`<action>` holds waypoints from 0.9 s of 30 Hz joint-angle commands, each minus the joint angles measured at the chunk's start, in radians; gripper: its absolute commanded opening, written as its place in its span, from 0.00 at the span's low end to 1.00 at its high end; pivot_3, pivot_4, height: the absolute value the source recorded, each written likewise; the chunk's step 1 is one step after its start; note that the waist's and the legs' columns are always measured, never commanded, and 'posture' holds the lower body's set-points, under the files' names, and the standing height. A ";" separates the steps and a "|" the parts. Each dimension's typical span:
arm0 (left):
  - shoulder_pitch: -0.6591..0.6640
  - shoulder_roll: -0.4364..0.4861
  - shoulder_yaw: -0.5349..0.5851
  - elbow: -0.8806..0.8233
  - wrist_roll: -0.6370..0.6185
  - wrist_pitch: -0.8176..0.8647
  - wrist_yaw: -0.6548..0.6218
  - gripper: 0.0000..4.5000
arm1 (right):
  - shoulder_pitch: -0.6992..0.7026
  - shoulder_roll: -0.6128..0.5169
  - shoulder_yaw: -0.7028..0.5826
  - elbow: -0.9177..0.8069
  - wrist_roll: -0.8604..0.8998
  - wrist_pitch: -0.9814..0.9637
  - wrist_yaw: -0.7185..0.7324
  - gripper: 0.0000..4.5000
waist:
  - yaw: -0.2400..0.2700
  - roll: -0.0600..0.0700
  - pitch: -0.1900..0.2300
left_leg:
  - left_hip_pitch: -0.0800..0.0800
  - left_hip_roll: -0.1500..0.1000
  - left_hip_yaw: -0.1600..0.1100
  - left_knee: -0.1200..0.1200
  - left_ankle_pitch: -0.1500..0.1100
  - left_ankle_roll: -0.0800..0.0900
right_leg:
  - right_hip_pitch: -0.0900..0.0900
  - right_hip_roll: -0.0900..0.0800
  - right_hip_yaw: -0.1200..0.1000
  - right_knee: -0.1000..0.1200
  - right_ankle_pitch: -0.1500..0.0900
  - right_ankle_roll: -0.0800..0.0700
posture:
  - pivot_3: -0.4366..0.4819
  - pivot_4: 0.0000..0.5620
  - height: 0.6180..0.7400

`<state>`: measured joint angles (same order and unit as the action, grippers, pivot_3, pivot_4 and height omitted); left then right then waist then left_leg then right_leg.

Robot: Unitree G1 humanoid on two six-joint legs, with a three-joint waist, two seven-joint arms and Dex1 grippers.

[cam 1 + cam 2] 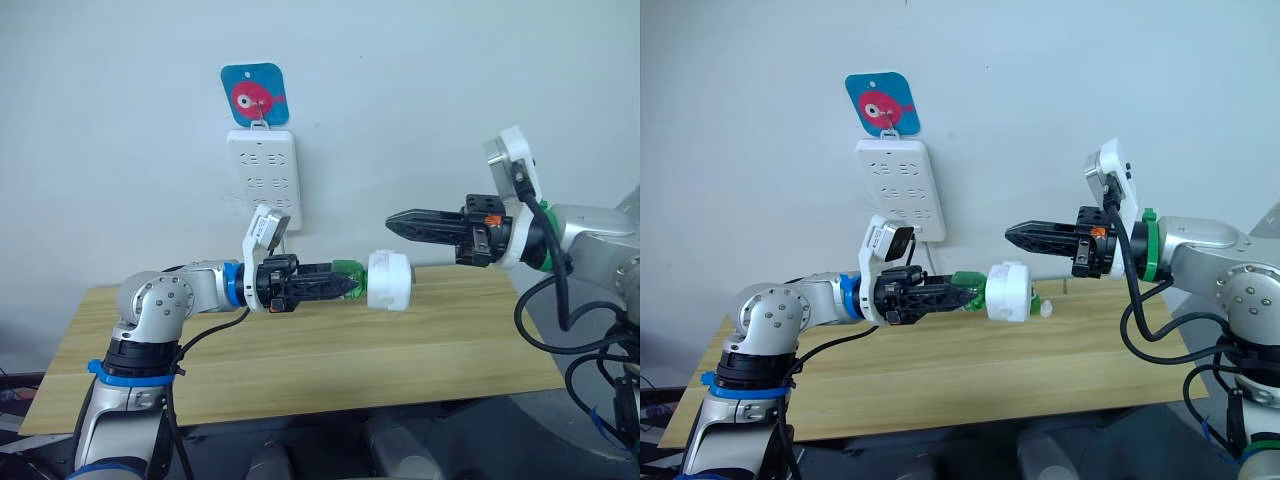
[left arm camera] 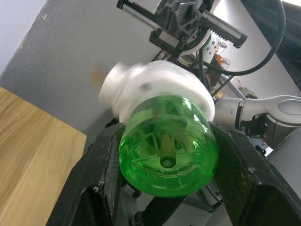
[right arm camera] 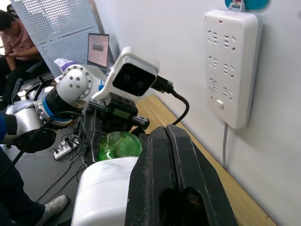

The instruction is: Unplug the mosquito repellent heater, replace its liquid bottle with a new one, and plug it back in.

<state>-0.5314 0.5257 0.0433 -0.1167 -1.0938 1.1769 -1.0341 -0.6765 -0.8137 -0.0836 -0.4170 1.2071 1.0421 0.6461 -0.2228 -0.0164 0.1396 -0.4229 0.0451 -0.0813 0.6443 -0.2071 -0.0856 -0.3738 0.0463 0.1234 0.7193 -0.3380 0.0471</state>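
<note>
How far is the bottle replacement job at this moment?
Done: the heater is off the power strip. In hand: the left gripper grips the green bottle, which sits in the heater; the right gripper, shut, hangs above. Left: separate them, fit a new bottle, plug in.

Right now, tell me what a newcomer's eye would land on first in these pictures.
First, the small white rounded plastic heater with its translucent green liquid bottle, held in mid-air above the wooden table by the left gripper, shut on the bottle. Next, the right gripper, shut, pointing at the heater from just above. Behind them, a long white power strip hangs on the wall.
</note>
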 commanded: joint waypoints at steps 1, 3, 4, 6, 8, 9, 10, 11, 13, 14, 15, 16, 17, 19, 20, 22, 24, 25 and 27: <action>-0.016 0.010 0.006 -0.039 -0.039 0.019 -0.020 0.52 | -0.011 -0.013 -0.022 -0.025 0.009 0.003 0.032 0.00 | 0.000 0.000 0.000 | 0.000 0.000 0.000 0.000 0.000 0.000 | 0.000 0.000 0.000 0.000 0.000 0.000 | 0.21 0.12 0.70; -0.021 0.010 0.008 -0.041 -0.044 0.028 -0.023 0.52 | -0.006 -0.004 -0.004 -0.024 -0.022 -0.006 0.036 0.00 | 0.000 0.000 0.000 | 0.000 0.000 0.000 0.000 0.000 0.000 | 0.000 0.000 0.000 0.000 0.000 0.000 | 0.21 0.12 0.70; -0.024 0.011 0.009 -0.042 -0.048 0.034 -0.025 0.52 | -0.005 0.002 0.003 -0.021 -0.035 -0.010 0.037 0.00 | -0.001 0.000 0.000 | 0.000 0.000 0.000 0.000 0.000 0.000 | 0.000 0.000 0.000 0.000 0.000 0.000 | 0.21 0.12 0.70; -0.029 0.015 0.017 -0.044 -0.064 0.051 -0.028 0.52 | 0.002 0.012 0.021 -0.006 -0.076 -0.022 0.040 0.00 | -0.001 0.000 0.000 | 0.000 0.000 0.000 0.000 0.000 0.000 | 0.000 0.000 0.000 0.000 0.000 0.000 | 0.21 0.12 0.70; -0.033 0.018 0.023 -0.045 -0.079 0.063 -0.029 0.52 | 0.017 0.013 0.039 0.008 -0.124 -0.036 0.054 0.00 | 0.000 0.000 0.000 | 0.000 0.000 0.000 0.000 0.000 0.000 | 0.000 0.000 0.000 0.000 0.000 0.000 | 0.21 0.12 0.70; -0.036 0.019 0.026 -0.045 -0.087 0.069 -0.027 0.52 | 0.026 0.013 0.048 0.015 -0.148 -0.042 0.061 0.00 | 0.000 0.000 0.000 | 0.000 0.000 0.000 0.000 0.000 0.000 | 0.000 0.000 0.000 0.000 0.000 0.000 | 0.21 0.12 0.70; -0.039 0.020 0.028 -0.045 -0.093 0.074 -0.024 0.52 | 0.033 0.013 0.057 0.021 -0.167 -0.045 0.069 0.00 | 0.000 0.000 0.000 | 0.000 0.000 0.000 0.000 0.000 0.000 | 0.000 0.000 0.000 0.000 0.000 0.000 | 0.21 0.12 0.70; -0.041 0.021 0.030 -0.045 -0.099 0.077 -0.022 0.52 | 0.041 0.012 0.066 0.026 -0.185 -0.048 0.077 0.00 | 0.000 0.000 0.000 | 0.000 0.000 0.000 0.000 0.000 0.000 | 0.000 0.000 0.000 0.000 0.000 0.000 | 0.21 0.12 0.70; -0.046 0.016 0.038 -0.038 -0.118 0.085 -0.008 0.52 | 0.058 0.013 0.084 0.026 -0.212 -0.052 0.094 0.00 | 0.001 0.000 0.000 | 0.000 0.000 0.000 0.000 0.000 0.000 | 0.000 0.000 0.000 0.000 0.000 0.000 | 0.22 0.11 0.70; -0.048 0.012 0.043 -0.034 -0.125 0.087 0.002 0.52 | 0.071 0.009 0.093 0.016 -0.219 -0.049 0.107 0.00 | 0.001 0.000 0.000 | 0.000 0.000 0.000 0.000 0.000 0.000 | 0.000 0.000 0.000 0.000 0.000 0.000 | 0.22 0.11 0.70; -0.051 0.007 0.049 -0.028 -0.134 0.088 0.014 0.52 | 0.081 0.006 0.098 0.006 -0.217 -0.041 0.118 0.00 | 0.001 0.000 0.000 | 0.000 0.000 0.000 0.000 0.000 0.000 | 0.000 0.000 0.000 0.000 0.000 0.000 | 0.22 0.11 0.70; -0.052 0.004 0.053 -0.025 -0.140 0.089 0.022 0.52 | 0.090 0.002 0.100 -0.007 -0.211 -0.030 0.129 0.00 | 0.001 0.000 0.000 | 0.000 0.000 0.000 0.000 0.000 0.000 | 0.000 0.000 0.000 0.000 0.000 0.000 | 0.22 0.11 0.70; -0.053 0.002 0.056 -0.023 -0.143 0.090 0.028 0.52 | 0.100 -0.005 0.100 -0.021 -0.203 -0.021 0.142 0.00 | 0.001 0.000 0.000 | 0.000 0.000 0.000 0.000 0.000 0.000 | 0.000 0.000 0.000 0.000 0.000 0.000 | 0.22 0.11 0.70; -0.055 -0.005 0.066 -0.013 -0.153 0.090 0.051 0.52 | 0.121 -0.018 0.091 -0.050 -0.170 0.005 0.163 0.00 | 0.002 0.000 0.000 | 0.000 0.000 0.000 0.000 0.000 0.000 | 0.000 0.000 0.000 0.000 0.000 0.000 | 0.22 0.11 0.70; -0.056 -0.008 0.070 -0.009 -0.153 0.087 0.060 0.52 | 0.131 -0.025 0.085 -0.064 -0.154 0.017 0.172 0.00 | 0.001 0.000 0.000 | 0.000 0.000 0.000 0.000 0.000 0.000 | 0.000 0.000 0.000 0.000 0.000 0.000 | 0.22 0.11 0.70; -0.058 -0.023 0.084 0.008 -0.159 0.081 0.092 0.52 | 0.150 -0.038 0.068 -0.093 -0.115 0.039 0.187 0.00 | 0.002 0.000 0.000 | 0.000 0.000 0.000 0.000 0.000 0.000 | 0.000 0.000 0.000 0.000 0.000 0.000 | 0.22 0.11 0.70; -0.061 -0.035 0.094 0.021 -0.159 0.073 0.118 0.52 | 0.160 -0.042 0.050 -0.116 -0.074 0.056 0.184 0.00 | 0.002 0.000 0.000 | 0.000 0.000 0.000 0.001 0.000 0.000 | 0.000 0.000 0.000 0.000 0.000 0.000 | 0.22 0.11 0.70; -0.062 -0.039 0.097 0.026 -0.159 0.071 0.127 0.52 | 0.161 -0.041 0.041 -0.124 -0.049 0.065 0.176 0.00 | 0.002 0.000 0.000 | 0.000 0.000 0.000 0.001 0.000 0.000 | 0.000 0.000 0.000 0.000 0.000 0.000 | 0.22 0.11 0.70; -0.064 -0.047 0.102 0.034 -0.159 0.066 0.144 0.52 | 0.161 -0.037 0.026 -0.138 -0.011 0.077 0.161 0.00 | 0.001 0.000 0.000 | 0.000 0.000 0.000 0.001 0.000 0.000 | 0.000 0.000 0.000 0.000 0.000 0.000 | 0.22 0.11 0.70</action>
<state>-0.5794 0.4816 0.1168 -0.0877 -1.2551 1.2637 -0.9233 -0.5029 -0.8516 -0.0174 -0.4984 1.1223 1.1191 0.8006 -0.2213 -0.0163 0.1395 -0.4230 0.0450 -0.0814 0.6448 -0.2071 -0.0856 -0.3738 0.0463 0.1233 0.7192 -0.3380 0.0471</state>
